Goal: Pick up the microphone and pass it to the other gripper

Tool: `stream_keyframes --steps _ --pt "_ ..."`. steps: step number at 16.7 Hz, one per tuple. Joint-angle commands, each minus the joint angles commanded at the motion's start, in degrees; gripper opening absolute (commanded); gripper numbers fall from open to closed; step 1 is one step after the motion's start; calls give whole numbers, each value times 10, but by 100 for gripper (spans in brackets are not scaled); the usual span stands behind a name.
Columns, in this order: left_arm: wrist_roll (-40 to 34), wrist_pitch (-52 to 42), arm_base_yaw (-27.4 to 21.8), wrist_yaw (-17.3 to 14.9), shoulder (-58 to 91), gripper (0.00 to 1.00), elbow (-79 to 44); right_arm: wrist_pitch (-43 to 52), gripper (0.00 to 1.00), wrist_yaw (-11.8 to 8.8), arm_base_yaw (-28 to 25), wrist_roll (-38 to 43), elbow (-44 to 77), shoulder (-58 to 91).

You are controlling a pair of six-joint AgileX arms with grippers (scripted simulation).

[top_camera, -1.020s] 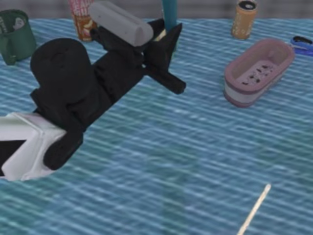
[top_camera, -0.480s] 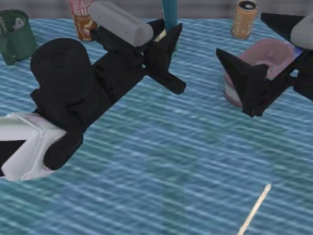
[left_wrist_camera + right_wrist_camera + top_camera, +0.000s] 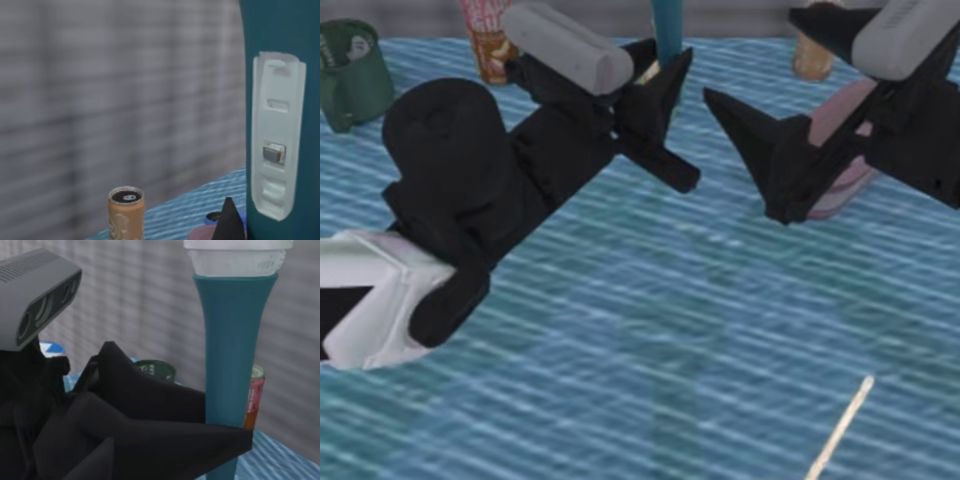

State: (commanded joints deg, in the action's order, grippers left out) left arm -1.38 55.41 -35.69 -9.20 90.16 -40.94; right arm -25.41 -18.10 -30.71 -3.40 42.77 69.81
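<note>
Green mug with pale lettering (image 3: pixel 353 72) at the far left edge of the blue rippled tablecloth (image 3: pixel 650 320); just right of it, a red-and-white printed cup (image 3: pixel 486 38) at the far edge, partly behind a grey cylinder riding on a wrist. Bulky black left arm with a white section (image 3: pixel 380 290) stretched from the near left toward the far middle, ending in the left gripper (image 3: pixel 665 75) with its pointed black fingers pinched on the slim microphone with a dark teal tapering handle (image 3: pixel 667 28). Microphone held upright and off the table at the far middle, handle rising past the top edge of the top view; from the right wrist, rounded white-grey head (image 3: pixel 237 257) uppermost over the teal taper, black fingers clamped low on the handle; from the left wrist, white switch strip (image 3: pixel 276 135) facing the camera close up. Further right, right gripper (image 3: pixel 785 75) aimed left toward the microphone, fingers spread wide, one tip near the far edge and the other lower and closer, both apart from the handle. Behind that gripper, a pink oval tub (image 3: pixel 840 125), mostly hidden, and an orange can with a dark top (image 3: pixel 810 55). Near right, a thin pale wooden stick (image 3: pixel 840 428) lying slantwise on the cloth, well apart from both arms.
</note>
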Motion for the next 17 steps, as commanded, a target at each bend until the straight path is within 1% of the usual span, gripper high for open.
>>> stream_keyframes --steps 4,10,12,17 --pt "0 0 0 0 0 0 0 -5 100 6 -5 1 19 21" --pt "0 0 0 0 0 0 0 -36 100 42 -39 2 141 181" --pt "0 0 0 0 0 0 0 -43 100 51 -48 2 170 215" --pt "0 0 0 0 0 0 0 -45 100 54 -51 2 180 225"
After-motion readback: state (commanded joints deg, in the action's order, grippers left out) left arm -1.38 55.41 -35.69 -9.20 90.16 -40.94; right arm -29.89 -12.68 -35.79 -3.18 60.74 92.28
